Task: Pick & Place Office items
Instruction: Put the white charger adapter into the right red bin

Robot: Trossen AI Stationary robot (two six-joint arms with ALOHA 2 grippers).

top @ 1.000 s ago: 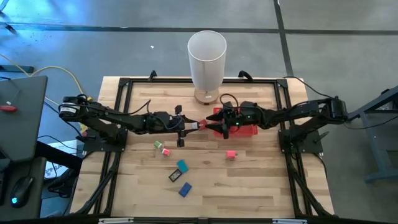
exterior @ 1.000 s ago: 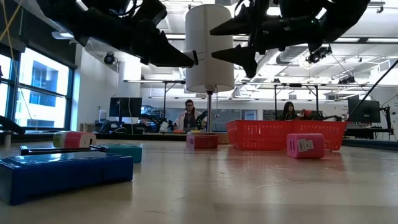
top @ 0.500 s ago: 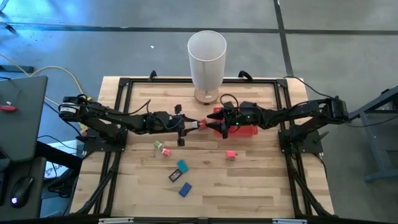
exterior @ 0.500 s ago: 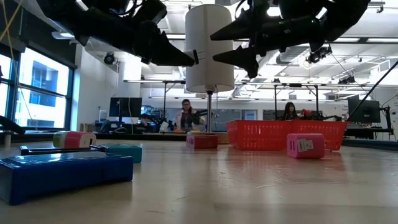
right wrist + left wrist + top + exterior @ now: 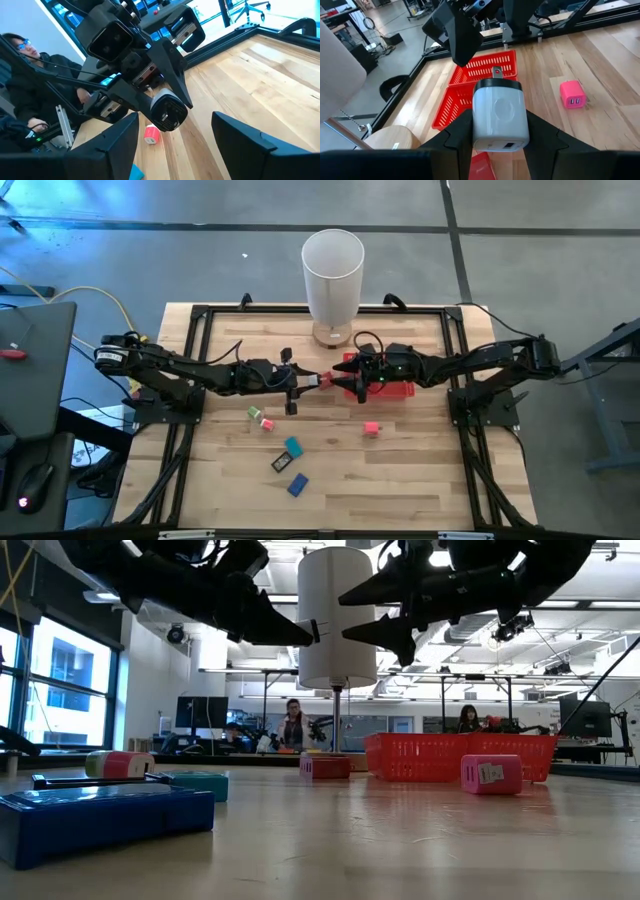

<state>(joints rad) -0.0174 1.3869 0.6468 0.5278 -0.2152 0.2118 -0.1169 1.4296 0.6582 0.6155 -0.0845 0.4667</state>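
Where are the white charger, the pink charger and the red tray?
white charger (image 5: 500, 117), left wrist view, its front face.
pink charger (image 5: 572, 94), left wrist view, its top face.
red tray (image 5: 480, 74), left wrist view, mesh wall.

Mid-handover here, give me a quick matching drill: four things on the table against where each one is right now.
Things:
1. white charger
2. pink charger
3. blue case
4. right gripper

Places:
A. lying on bare wood near the table's front edge
B. clamped in the left gripper, held above the table
C. jaws open, empty, facing the left gripper
D. on the wood in front of the red tray

Pairs: 1-B, 2-D, 3-A, 4-C
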